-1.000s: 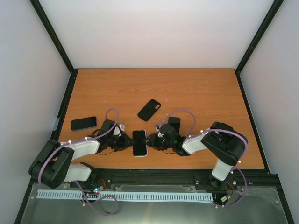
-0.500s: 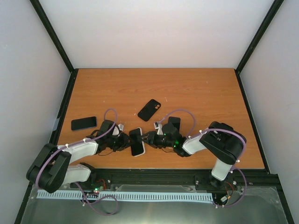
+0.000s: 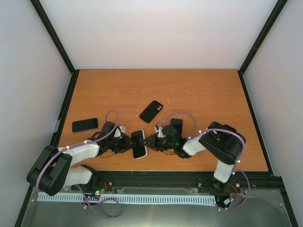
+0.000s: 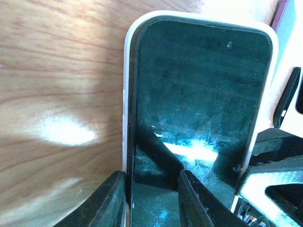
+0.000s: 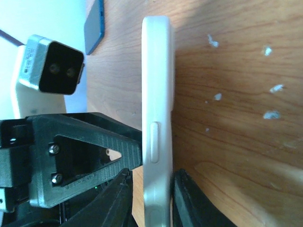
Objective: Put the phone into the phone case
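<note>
My left claw (image 4: 150, 201) pinches one rim of the white plastic phone case (image 5: 156, 94), with a finger lying on the glass of the dark-screened phone (image 3: 138, 144) inside it. My right claw (image 5: 147, 205) pinches the opposite long side across its thickness. The phone sits between them, midway along the near edge of the orange wooden desk (image 3: 199, 90). I judge that seating it needs even squeezes along the rim, never prying. Its long axis runs near-far, the far end leaning slightly left, the screen showing from above.
</note>
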Robot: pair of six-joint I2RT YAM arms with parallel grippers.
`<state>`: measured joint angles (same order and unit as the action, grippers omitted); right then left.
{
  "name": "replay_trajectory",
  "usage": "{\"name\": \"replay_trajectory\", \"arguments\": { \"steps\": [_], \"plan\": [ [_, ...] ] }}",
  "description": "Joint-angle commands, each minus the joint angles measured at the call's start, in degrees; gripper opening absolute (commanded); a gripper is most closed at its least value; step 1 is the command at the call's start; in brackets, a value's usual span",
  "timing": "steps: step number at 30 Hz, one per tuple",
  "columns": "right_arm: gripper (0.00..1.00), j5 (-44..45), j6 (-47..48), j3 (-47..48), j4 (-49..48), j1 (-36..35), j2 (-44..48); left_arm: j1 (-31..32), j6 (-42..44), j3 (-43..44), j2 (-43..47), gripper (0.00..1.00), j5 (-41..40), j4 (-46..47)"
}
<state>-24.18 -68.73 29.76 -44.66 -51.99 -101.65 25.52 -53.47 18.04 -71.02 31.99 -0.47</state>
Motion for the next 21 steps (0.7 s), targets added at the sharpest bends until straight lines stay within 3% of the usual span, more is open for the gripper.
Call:
{"name": "replay_trajectory", "arguments": {
  "steps": [1,5,12,21],
  "plan": [
    [0.22,-0.24,2.48,2.23,2.36,-0.69,-0.25,0.67,-0.69,0.39,1.9,0.34,1.44,0.49],
    [0.18,0.04,3.26,2.82,0.65,-0.16,-1.35,0.63,-2.2,-1.59,3.83,0.36,2.96,3.46],
    [0.06,-1.26,5.33,2.7,0.01,0.66,1.4,0.14,-0.66,0.16,6.0,0.35,3.07,0.94],
    [0.04,-5.44,4.53,-0.25,-3.71,2.98,8.83,-8.94,5.25,4.16,19.5,0.79,6.43,-8.27]
  ]
}}
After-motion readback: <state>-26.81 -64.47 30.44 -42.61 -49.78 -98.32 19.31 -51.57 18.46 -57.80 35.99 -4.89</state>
